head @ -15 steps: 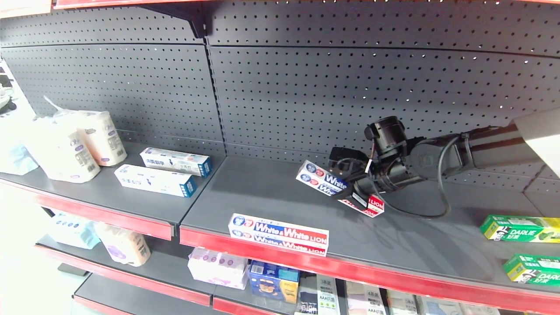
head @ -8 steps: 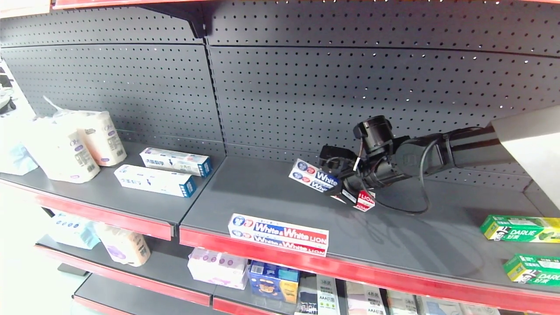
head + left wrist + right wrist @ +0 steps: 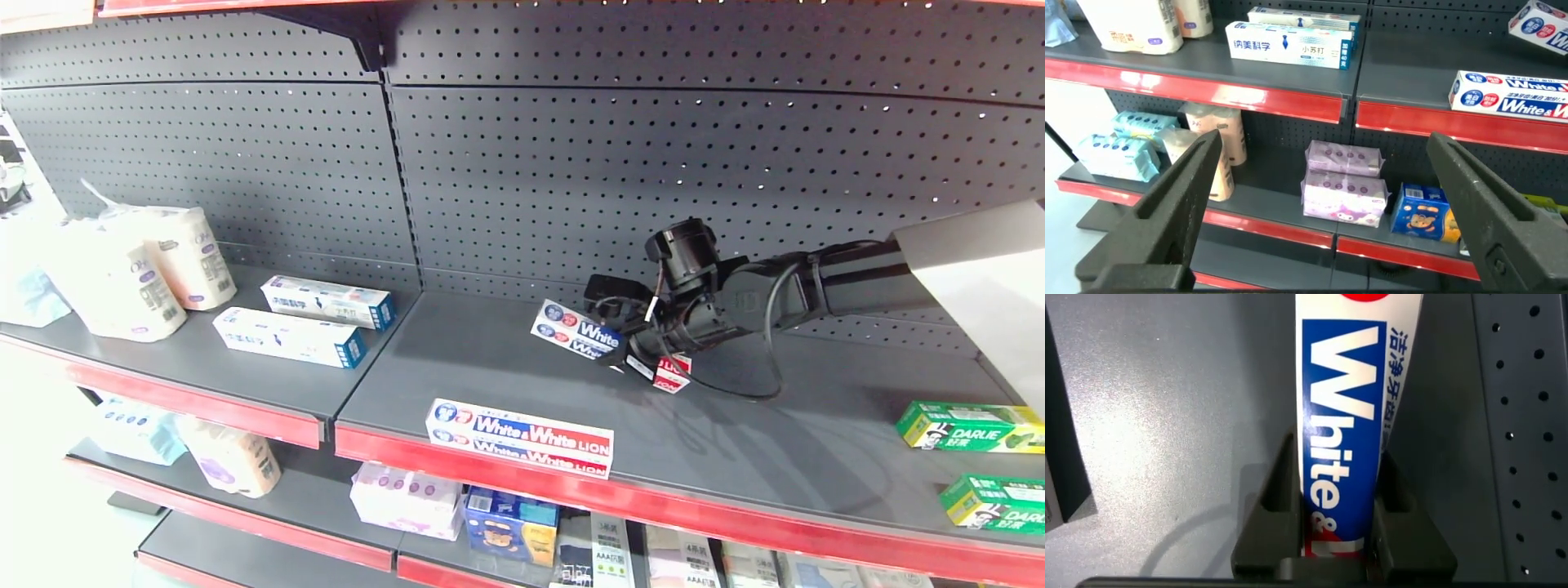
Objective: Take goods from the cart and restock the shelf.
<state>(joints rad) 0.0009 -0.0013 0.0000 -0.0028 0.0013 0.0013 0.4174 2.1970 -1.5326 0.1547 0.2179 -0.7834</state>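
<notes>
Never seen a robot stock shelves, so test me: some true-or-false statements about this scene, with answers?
1. The right gripper holds a toothpaste box. True.
2. That box lies flat at the front edge of the shelf. False: it is tilted in the gripper, farther back; a matching box lies at the front.
3. The left gripper is open and empty. True.
4. The green boxes are at the shelf's left end. False: they are at its right end.
</notes>
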